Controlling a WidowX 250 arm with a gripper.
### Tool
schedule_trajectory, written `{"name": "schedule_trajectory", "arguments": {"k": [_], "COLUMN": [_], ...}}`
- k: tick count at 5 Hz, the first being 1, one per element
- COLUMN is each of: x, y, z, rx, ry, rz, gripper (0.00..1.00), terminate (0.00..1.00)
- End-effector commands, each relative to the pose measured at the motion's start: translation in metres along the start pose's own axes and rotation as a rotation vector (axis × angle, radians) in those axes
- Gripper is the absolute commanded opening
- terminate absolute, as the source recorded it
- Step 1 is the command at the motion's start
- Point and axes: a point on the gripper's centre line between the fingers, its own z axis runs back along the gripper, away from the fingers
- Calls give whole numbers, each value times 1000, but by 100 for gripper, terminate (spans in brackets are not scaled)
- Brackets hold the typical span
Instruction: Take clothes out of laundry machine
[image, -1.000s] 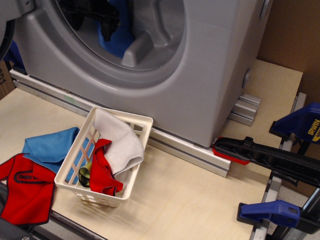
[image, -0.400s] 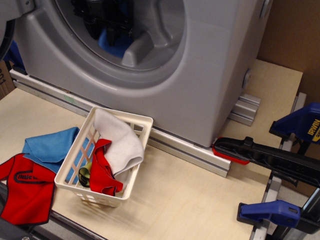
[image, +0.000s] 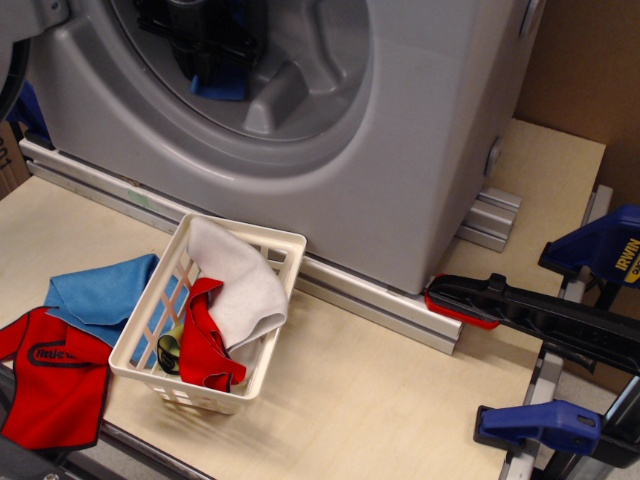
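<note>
The light-grey laundry machine (image: 400, 150) fills the top of the view, its round front opening facing me. My black gripper (image: 210, 62) reaches down inside the drum, left of the moulded paddle (image: 275, 100). A small patch of the blue cloth (image: 220, 88) shows right under the fingers, against them. The gripper's body hides the rest of the cloth and how the jaws stand.
A white slatted basket (image: 287, 243) stands on the wooden table in front of the machine, holding a white cloth (image: 240, 285) and a red cloth (image: 205, 345). Another blue cloth (image: 100, 295) and a red cloth with logo (image: 55, 385) lie left of it. Clamps (image: 540, 315) sit at right.
The gripper has moved right and lower in the drum, down onto the blue cloth. It now covers most of the cloth, which showed as a large patch one second ago.
</note>
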Motion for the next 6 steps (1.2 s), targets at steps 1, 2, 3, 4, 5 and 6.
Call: {"name": "schedule_trajectory", "arguments": {"k": [1, 2, 3, 4, 5, 6], "x": [5, -19, -57, -86, -108, -128], "y": [7, 0, -18, -42, -68, -80], "z": [56, 73, 90, 100, 95, 74], "rx": [-21, -56, -112, -158, -195, -247], "ry": [-109, -50, 28, 98, 185, 282], "rz": [126, 194, 212, 197, 141, 143], "gripper": [0, 0, 0, 0, 0, 0], "terminate": [0, 0, 0, 0, 0, 0]}}
